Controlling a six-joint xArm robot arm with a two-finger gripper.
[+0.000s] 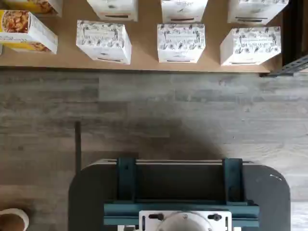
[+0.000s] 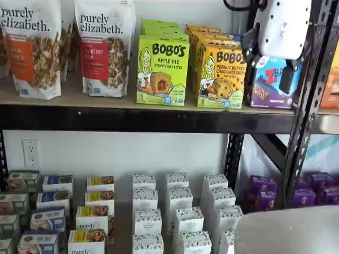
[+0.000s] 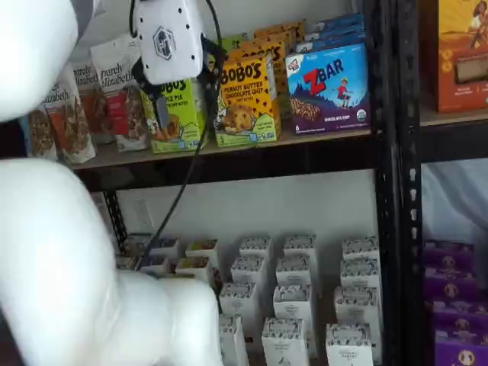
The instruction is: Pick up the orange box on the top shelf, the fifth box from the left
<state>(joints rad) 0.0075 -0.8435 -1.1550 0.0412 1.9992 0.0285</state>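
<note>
The orange box (image 2: pixel 221 74) is a yellow-orange Bobo's Peanut Butter Chocolate Chip carton. It stands upright at the front of the top shelf (image 2: pixel 132 119), with like cartons behind it. It also shows in a shelf view (image 3: pixel 245 99). My gripper (image 2: pixel 267 69) hangs from the view's top edge, white body with two black fingers apart, open and empty. It is in front of the shelf and clear of the box. In a shelf view the gripper (image 3: pixel 185 95) overlaps the green carton. The wrist view does not show the orange box.
A green Bobo's Apple Pie carton (image 2: pixel 161 71) stands left of the orange box and a ZBar box (image 3: pixel 328 84) right of it. Granola bags (image 2: pixel 32 47) fill the shelf's left. A black rack post (image 2: pixel 307 106) rises at the right. White patterned boxes (image 1: pixel 180 42) stand on the lowest level.
</note>
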